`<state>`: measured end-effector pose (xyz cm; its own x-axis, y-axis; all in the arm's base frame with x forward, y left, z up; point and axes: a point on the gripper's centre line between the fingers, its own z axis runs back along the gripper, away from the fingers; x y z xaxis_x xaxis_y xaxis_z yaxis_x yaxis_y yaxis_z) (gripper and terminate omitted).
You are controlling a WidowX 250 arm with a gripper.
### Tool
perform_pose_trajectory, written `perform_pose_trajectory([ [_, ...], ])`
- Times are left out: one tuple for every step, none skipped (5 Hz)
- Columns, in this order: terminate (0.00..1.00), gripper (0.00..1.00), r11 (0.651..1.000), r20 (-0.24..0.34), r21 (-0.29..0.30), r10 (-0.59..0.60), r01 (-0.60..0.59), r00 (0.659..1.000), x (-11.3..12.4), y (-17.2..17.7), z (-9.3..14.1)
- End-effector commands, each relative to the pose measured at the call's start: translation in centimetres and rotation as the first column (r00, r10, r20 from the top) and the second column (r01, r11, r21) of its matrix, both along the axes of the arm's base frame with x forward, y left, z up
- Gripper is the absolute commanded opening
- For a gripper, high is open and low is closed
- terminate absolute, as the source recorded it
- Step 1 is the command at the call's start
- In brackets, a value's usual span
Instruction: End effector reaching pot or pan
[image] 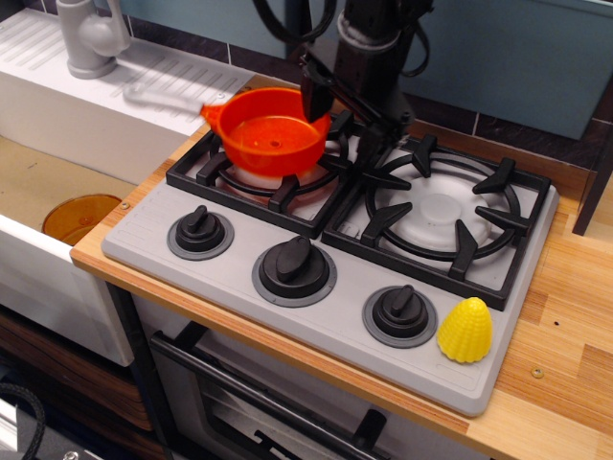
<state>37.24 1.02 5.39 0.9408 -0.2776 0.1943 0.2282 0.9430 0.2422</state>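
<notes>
The orange saucepan (263, 134) sits on the left burner grate of the stove (287, 182). Its light-grey handle (163, 96) points left toward the sink and is motion-blurred. My black gripper (341, 117) hangs from the dark cabled arm at the back and is low over the gap between the two burners. Its fingers are apart. The left finger (312, 94) is at the pan's right rim, touching it or nearly so. The right finger (370, 139) is over the grate beside the right burner. Nothing is between the fingers.
A yellow corn-shaped toy (465, 329) stands at the stove's front right corner. Three black knobs (294, 268) line the front. An amber-brown disc (80, 217) lies in the sink at left, a grey faucet (91, 38) behind it. A dark post (594, 182) stands at the right edge.
</notes>
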Motion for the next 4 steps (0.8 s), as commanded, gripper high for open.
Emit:
perform_pose_trajectory([
  [0.0,1.0,1.0,0.009,0.014,0.026,-0.026,1.0,-1.07,0.25,-1.08],
  [0.0,1.0,0.999,-0.018,0.0,0.033,-0.033,0.999,-1.83,0.07,-0.97],
  [0.0,1.0,0.999,-0.018,0.0,0.033,-0.033,0.999,-1.83,0.07,-0.97],
  [1.0,1.0,0.999,-0.018,0.0,0.033,-0.033,0.999,-1.83,0.07,-0.97],
])
